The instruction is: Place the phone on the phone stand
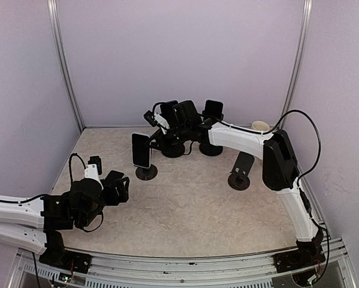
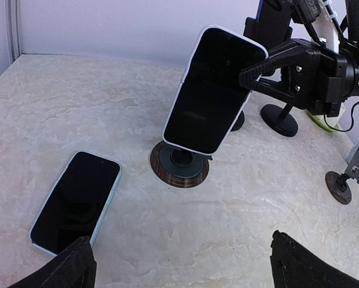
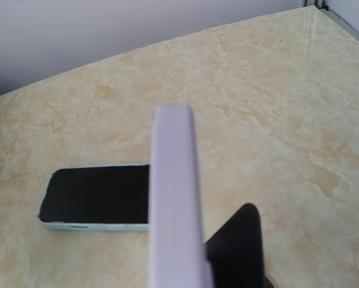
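Pale purple walls point(image 1: 179, 54) stand around a tan marble table point(image 1: 185, 204). Near the middle of the table, a phone point(image 2: 212, 90) leans back on a phone stand point(image 2: 179, 165) with a round dark base. Its black screen faces my left gripper point(image 1: 121, 185).

My right gripper point(image 2: 251, 75) reaches in from the back of the table. Its 2 fingers are pressed together on the phone's right edge, near the top, pinching it. From my right wrist I see that thin pale edge very close up, with 1 black finger point(image 3: 236, 240) right beside it.

My left gripper hangs low over the near left part of the table. It is spread wide and holds nothing.

A 2nd phone point(image 2: 77, 201) in a light green case lies flat on the table, screen up. It is near the phone stand, on my left gripper's side. 3 more stands point(image 1: 239, 179) sit behind the phone stand and off to the right.
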Action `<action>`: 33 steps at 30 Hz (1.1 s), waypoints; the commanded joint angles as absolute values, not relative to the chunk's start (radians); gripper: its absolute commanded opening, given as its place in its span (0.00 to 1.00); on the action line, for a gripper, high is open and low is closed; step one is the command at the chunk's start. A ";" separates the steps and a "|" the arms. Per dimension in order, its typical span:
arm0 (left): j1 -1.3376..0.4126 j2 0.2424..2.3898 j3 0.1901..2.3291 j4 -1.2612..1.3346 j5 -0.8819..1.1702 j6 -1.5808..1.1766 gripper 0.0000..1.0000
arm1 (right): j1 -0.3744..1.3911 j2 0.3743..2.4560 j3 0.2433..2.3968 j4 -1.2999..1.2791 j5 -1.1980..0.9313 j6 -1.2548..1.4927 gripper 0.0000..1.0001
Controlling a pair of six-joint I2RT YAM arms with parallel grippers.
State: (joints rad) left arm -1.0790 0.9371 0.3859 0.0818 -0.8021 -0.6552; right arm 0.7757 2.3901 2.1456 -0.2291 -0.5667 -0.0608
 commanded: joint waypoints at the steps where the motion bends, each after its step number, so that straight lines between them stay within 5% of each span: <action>1: -1.085 0.942 0.374 0.107 -0.819 -0.663 0.99 | 0.770 2.410 2.187 -0.198 -0.558 -0.062 0.07; 26: -1.085 0.933 0.347 0.111 -0.814 -0.689 0.99 | 0.769 2.418 2.214 -0.187 -0.555 -0.035 0.28; 33: -1.085 0.928 0.343 0.107 -0.816 -0.694 0.99 | 0.770 2.396 2.184 -0.184 -0.525 -0.047 0.44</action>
